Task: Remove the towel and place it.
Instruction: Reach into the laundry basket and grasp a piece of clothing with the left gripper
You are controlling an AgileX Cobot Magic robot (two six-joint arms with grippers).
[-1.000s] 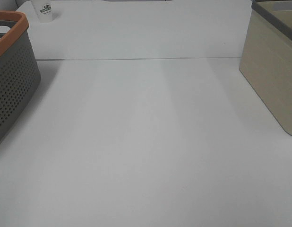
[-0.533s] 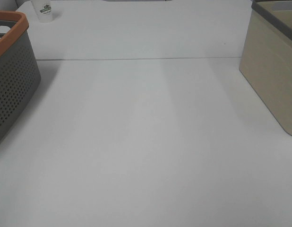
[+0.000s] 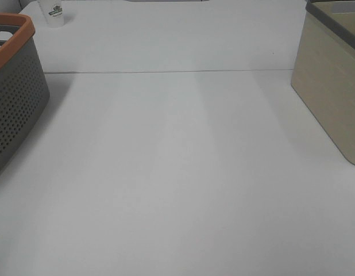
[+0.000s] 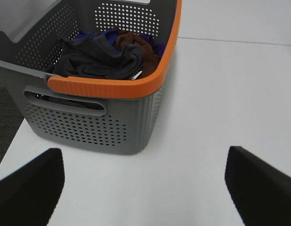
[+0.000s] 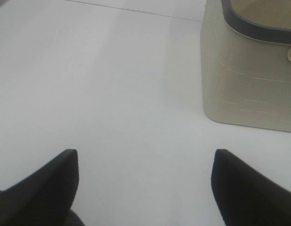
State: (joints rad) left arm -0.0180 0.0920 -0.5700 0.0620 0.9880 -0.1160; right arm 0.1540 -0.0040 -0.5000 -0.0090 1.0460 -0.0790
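The towel [image 4: 96, 61], dark charcoal cloth, lies crumpled on top of other clothes inside the grey perforated basket [image 4: 112, 120] with an orange rim. My left gripper [image 4: 145, 188] is open, well short of the basket's near wall, nothing between its fingers. In the right wrist view my right gripper [image 5: 144, 188] is open over bare white table, with the beige bin [image 5: 249, 80] ahead of it. Neither gripper shows in the exterior high view, where the basket [image 3: 14, 98] is at the left edge and the bin [image 3: 332, 86] at the right.
Brown and blue-purple garments [image 4: 136, 41] lie behind the towel in the basket. A small white paper cup [image 3: 53, 12] stands at the far left of the table. A seam [image 3: 166, 72] crosses the white tabletop.
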